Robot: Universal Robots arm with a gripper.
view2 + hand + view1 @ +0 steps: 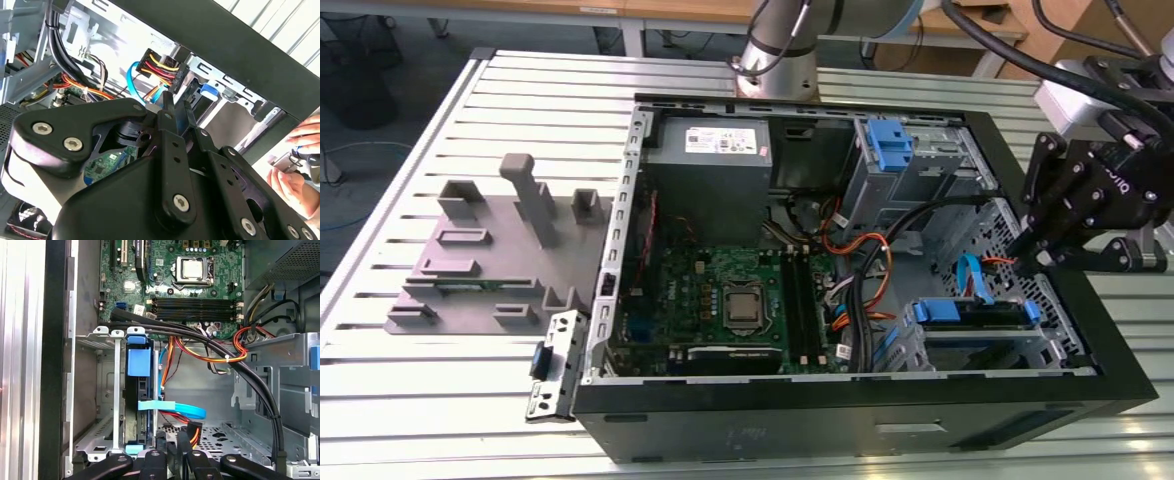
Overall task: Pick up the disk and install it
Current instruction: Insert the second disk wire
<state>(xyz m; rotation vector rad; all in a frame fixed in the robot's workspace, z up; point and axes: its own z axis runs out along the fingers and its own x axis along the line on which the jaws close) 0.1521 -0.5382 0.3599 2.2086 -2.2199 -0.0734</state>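
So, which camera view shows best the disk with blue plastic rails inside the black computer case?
The first wrist view: the disk with blue plastic rails stands edge-on in its metal bay. The exterior view shows its blue end, small. The second wrist view shows mainly the claw.

Open computer case (1121, 385) on slatted table (400, 400) | grey holder tray (480, 270) beside it | motherboard (200, 270) inside

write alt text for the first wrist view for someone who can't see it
Looking into an open computer case, the disk with blue rails sits edge-on in a metal drive bay, a blue cable running from it. The gripper hangs at about the height of the case's rim, fingers close together. Beyond lies the green motherboard.
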